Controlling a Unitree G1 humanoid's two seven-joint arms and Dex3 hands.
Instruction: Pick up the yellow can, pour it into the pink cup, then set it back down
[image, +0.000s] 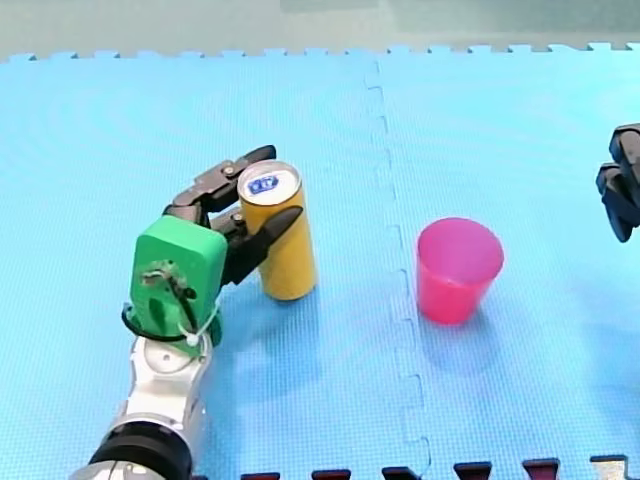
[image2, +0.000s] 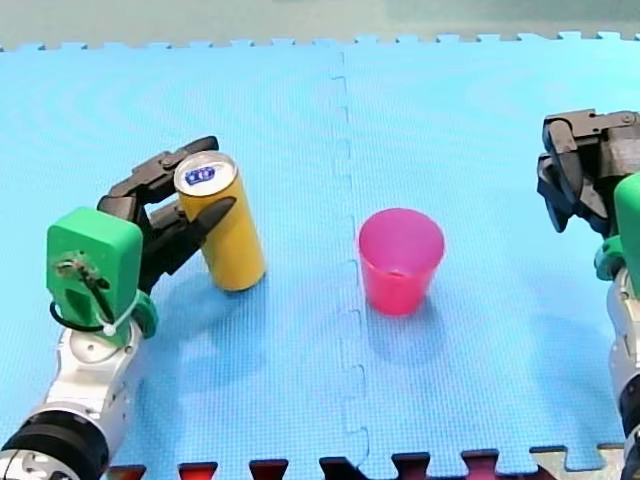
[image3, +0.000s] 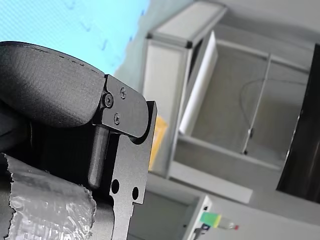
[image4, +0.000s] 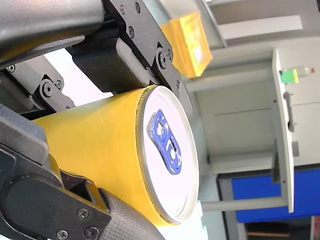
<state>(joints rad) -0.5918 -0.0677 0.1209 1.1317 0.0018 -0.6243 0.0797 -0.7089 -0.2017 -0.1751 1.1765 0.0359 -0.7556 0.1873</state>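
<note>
Since the left hand (image: 222, 218) had its fingers (image: 268, 236) clasped round the yellow can (image: 290, 268), the can leaned on the mat's (image: 500, 130) left half, judged ready for lifting; pink cup (image: 458, 268) stood upright towards the centre; right hand (image2: 580, 165) empty at the right edge.

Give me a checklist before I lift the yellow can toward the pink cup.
1. Left hand gripping the yellow can near its top: ok.
2. Pink cup upright on the mat, mouth open: ok.
3. Nothing standing between can and cup: ok.
4. Right hand shut, at the mat's right side, apart from the cup: ok.
5. Can lid opened for pouring: no.
</note>
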